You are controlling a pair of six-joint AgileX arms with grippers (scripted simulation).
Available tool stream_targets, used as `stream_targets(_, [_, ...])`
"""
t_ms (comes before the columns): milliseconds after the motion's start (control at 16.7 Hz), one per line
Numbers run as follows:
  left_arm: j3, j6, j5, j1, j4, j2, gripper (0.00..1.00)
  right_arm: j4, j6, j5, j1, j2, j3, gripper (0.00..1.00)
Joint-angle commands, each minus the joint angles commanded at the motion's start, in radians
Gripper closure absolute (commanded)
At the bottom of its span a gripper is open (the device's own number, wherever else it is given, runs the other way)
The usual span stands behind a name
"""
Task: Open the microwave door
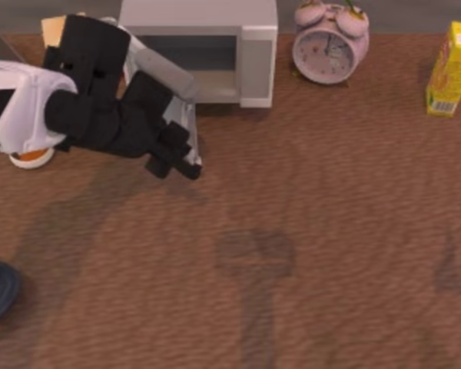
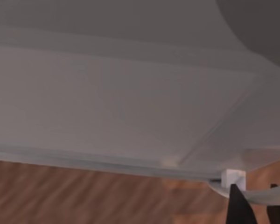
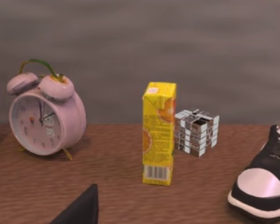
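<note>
alarm clock (image 1: 329, 44), juice carton (image 1: 450, 71) beside microwave (image 1: 250, 46)

Sim tabletop: flat-rendered wood table (image 1: 330, 231), plain grey backdrop (image 3: 177, 46).

Brown wood-grain table (image 1: 330, 231), seemingly plain grey wall (image 3: 177, 42) behind.

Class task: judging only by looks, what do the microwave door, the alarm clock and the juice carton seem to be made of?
Microwave door: probably smooth matte plastic or painted metal; flat, light grey.
Alarm clock: likely glossy painted metal or plastic; pink, faintly shiny.
Juice carton: printed cardboard, seemingly; sharp folded edges, barcode.
</note>
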Motion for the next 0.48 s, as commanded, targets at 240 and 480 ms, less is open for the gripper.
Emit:
stream_targets(240, [-0.003,0.035,0.020,0.017,-0.012,-0.003,1.00,0.000,0.000,0.000,0.000,0.000,0.000,0.00])
stream_targets(480, [-0.005,0.080,0.048,0.040,-0.026,-0.009,1.00,0.000,0.000,0.000,0.000,0.000,0.000,0.00])
